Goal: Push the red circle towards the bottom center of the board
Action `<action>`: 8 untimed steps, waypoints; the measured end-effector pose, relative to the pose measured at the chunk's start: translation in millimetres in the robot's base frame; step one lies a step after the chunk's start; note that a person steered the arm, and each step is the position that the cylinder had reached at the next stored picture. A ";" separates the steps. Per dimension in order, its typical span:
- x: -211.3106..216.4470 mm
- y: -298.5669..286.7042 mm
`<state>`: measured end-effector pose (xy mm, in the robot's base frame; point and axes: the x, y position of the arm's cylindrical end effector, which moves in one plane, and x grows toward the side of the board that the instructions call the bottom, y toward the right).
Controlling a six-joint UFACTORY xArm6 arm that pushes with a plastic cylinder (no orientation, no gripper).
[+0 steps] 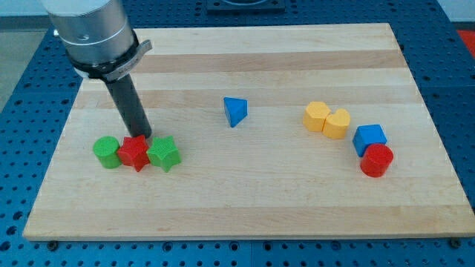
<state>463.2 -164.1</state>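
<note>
The red circle (376, 159) lies at the view's right, touching the blue cube (369, 138) just above it. My tip (142, 137) is far away at the view's left, right behind the red star (134, 153), which sits between a green circle (107, 152) and a green star (163, 154). The rod rises from there toward the view's top left.
A blue triangle (235, 111) lies near the board's middle. Two yellow blocks, a hexagon (316, 116) and a heart (337, 123), touch each other left of the blue cube. The wooden board (245, 200) rests on a blue perforated table.
</note>
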 end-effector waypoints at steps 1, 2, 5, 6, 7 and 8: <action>0.0 29.2; 0.0 61.7; 107.6 119.1; 139.6 169.1; 142.6 240.2; 137.0 309.4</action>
<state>600.2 145.2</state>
